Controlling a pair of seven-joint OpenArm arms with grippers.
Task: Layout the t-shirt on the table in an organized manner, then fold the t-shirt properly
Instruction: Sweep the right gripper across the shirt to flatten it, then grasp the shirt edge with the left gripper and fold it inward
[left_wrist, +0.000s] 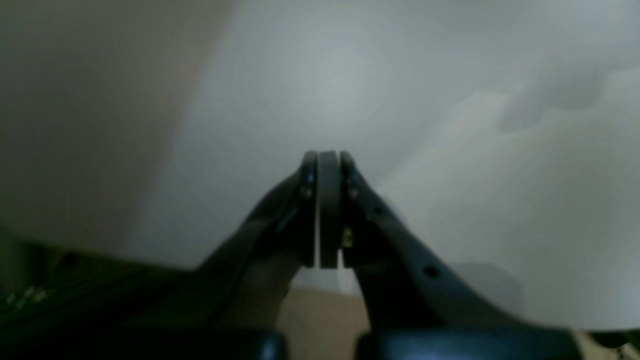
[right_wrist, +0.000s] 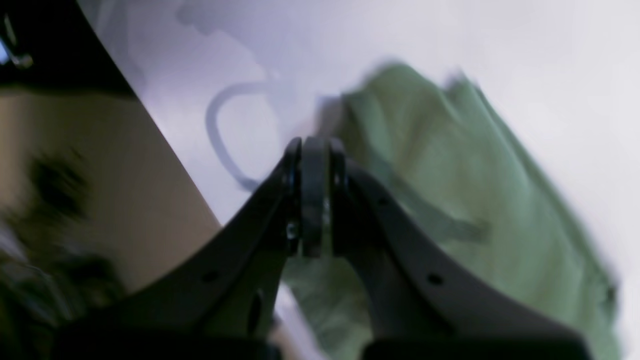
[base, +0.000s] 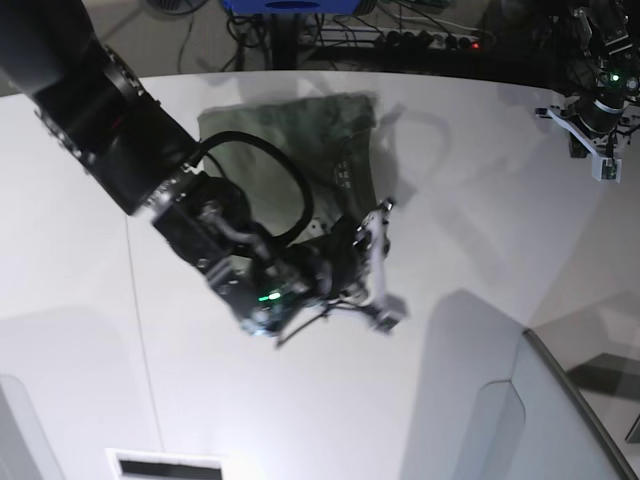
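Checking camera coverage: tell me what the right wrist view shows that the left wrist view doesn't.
Right wrist only: the green t-shirt lying folded behind the shut right gripper, plus the shadow of a cable. Left wrist only: the shut left gripper, holding nothing, over bare surface with no shirt in sight. Both: the white table and closed black jaws.

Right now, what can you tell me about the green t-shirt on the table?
The t-shirt is olive green and looks like soft, thin cloth. It lies flat, folded into a rough rectangle, near the far edge of the white table. The right arm's dark body and cable cover part of it in the base view. In the right wrist view the cloth is blurry, with creases running along it. The right pincer is shut and holds none of it. Sleeves and collar cannot be made out.
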